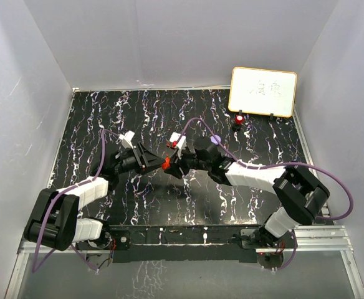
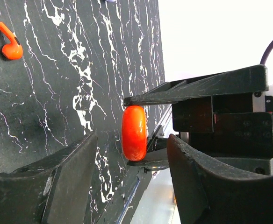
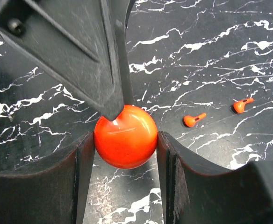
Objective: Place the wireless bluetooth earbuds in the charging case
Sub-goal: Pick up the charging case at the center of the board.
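A round glossy red charging case (image 3: 125, 136), closed, is clamped between the fingers of my right gripper (image 3: 125, 142) well above the black marbled table. It shows edge-on in the left wrist view (image 2: 134, 133) and at mid-table in the top view (image 1: 166, 165). My left gripper (image 2: 131, 156) is open, its jaws either side of the case; one fingertip (image 3: 109, 105) touches the case's upper left. Two red earbuds (image 3: 194, 120) (image 3: 243, 105) lie on the table beyond the case; one shows in the left wrist view (image 2: 10, 44). I cannot make out the pale purple earbuds.
A pale purple round case (image 1: 215, 139) sits just behind the right arm. A framed whiteboard (image 1: 263, 91) leans at the back right, with a small black stand topped in red (image 1: 239, 118) in front of it. White walls enclose the table.
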{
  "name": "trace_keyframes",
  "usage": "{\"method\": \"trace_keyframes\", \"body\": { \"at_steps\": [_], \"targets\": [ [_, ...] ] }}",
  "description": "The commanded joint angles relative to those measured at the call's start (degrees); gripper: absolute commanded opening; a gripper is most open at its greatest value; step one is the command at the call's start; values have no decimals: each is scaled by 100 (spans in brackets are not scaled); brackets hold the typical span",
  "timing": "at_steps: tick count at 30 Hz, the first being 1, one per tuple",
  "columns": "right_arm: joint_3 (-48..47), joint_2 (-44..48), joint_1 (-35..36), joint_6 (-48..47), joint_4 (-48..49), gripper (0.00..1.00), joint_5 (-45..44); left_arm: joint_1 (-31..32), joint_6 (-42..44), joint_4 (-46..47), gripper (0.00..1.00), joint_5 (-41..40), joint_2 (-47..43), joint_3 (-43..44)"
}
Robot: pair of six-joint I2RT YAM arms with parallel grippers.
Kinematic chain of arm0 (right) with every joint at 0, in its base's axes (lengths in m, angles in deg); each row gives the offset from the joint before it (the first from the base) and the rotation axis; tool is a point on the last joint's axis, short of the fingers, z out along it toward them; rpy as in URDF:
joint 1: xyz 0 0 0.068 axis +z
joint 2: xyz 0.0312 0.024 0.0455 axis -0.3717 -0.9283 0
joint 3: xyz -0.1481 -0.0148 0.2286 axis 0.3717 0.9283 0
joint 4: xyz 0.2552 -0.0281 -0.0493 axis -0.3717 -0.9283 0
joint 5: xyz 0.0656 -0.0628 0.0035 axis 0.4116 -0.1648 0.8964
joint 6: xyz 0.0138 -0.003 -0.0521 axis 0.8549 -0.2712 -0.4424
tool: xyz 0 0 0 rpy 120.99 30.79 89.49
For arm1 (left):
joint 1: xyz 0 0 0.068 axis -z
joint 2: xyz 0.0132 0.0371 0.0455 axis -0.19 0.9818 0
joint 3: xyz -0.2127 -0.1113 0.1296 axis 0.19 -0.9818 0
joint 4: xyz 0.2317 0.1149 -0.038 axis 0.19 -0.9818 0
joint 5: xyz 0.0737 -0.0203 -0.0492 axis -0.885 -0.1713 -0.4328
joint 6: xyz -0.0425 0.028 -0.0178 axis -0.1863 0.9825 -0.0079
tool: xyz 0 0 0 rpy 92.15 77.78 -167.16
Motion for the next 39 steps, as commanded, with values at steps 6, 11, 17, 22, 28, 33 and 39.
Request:
{"method": "trace_keyframes", "body": {
  "at_steps": [6,11,17,22,28,33,39],
  "targets": [
    [-414,-82,30,105,508,20,302,84,-15,238,56,181,-218,-88],
    [-425,-102,32,113,536,20,348,121,-31,305,54,178,-163,-80],
    [-403,-94,30,110,534,19,357,146,-40,340,42,147,-154,-80],
    [-399,-63,34,106,547,19,362,155,-38,344,36,130,-147,-79],
    [-404,-69,32,106,551,19,354,175,-47,382,22,146,-125,-79],
    [-423,-77,35,162,578,30,328,187,-66,403,1,156,-103,-79],
    [-346,103,26,401,614,71,-81,183,25,132,0,-125,-275,-37]
  ]
}}
